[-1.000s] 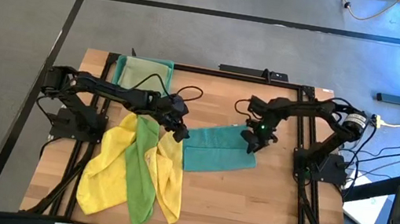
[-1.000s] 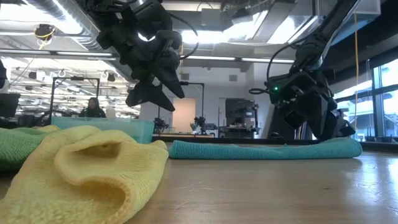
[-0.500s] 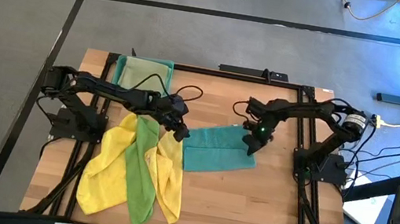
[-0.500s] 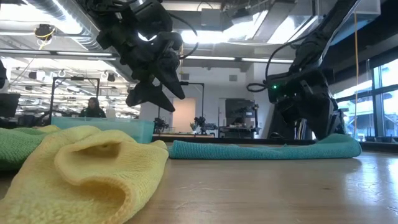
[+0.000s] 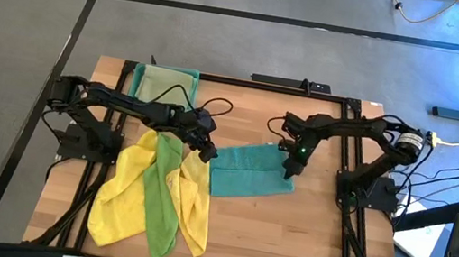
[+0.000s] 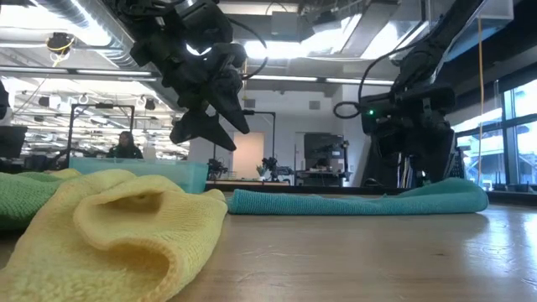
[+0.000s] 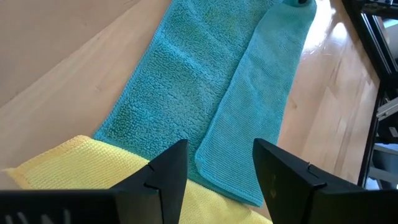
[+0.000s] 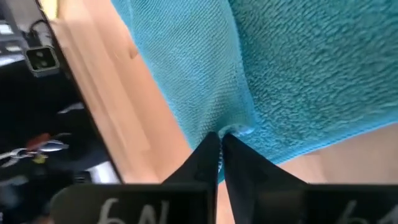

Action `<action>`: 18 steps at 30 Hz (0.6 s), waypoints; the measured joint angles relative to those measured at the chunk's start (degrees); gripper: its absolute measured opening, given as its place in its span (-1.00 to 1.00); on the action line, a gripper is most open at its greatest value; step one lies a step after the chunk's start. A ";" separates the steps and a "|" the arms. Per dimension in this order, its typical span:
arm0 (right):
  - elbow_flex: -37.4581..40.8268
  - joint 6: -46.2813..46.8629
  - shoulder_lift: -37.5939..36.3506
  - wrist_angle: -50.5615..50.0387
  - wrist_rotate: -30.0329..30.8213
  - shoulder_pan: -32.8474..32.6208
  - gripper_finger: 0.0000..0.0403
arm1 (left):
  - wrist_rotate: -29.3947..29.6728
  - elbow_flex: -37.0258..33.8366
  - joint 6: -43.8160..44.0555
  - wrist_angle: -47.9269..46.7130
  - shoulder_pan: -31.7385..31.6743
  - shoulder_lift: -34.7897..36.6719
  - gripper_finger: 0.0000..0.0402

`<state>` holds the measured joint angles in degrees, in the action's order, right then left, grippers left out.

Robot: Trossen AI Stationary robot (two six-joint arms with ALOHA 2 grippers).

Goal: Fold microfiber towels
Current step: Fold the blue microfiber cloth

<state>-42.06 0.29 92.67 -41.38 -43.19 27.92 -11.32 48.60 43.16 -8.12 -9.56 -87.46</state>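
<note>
At mid-worktop the right tool (image 8: 221,144) pinched the teal towel's (image 5: 246,169) right edge; a good fold needed a secure pinch before lifting. Left tool (image 7: 214,171) hovered spread above its left end.

Teal towel (image 5: 246,170), two yellow towels (image 5: 125,186) — bright green towel (image 5: 165,196) between, pale wood table (image 5: 304,240).

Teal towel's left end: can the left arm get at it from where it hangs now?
Probably yes. The left gripper hangs open just above the teal towel's left end, nothing between them.
</note>
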 joint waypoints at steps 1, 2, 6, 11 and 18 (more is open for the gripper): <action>-0.24 -0.87 -0.63 -0.17 0.59 0.00 -0.94 | 0.12 0.00 0.00 0.02 0.00 0.00 -0.13; -0.58 -1.87 -1.26 -0.20 1.00 0.00 -0.96 | 0.22 0.00 0.00 0.01 0.00 0.00 -0.13; -2.71 -4.52 -3.56 0.29 4.14 0.00 -0.95 | 0.21 0.00 0.29 0.02 0.00 0.00 -0.13; -6.25 -9.62 -5.41 1.87 8.61 0.00 -0.94 | 0.25 0.00 1.46 0.02 0.00 0.00 -0.13; -11.48 -15.00 -5.45 1.52 9.17 0.00 -0.95 | 2.66 0.00 1.24 0.66 0.02 0.00 -0.13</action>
<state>-53.54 -14.71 87.22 -39.86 -34.02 27.92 -8.66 48.60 44.40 -7.46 -9.54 -87.46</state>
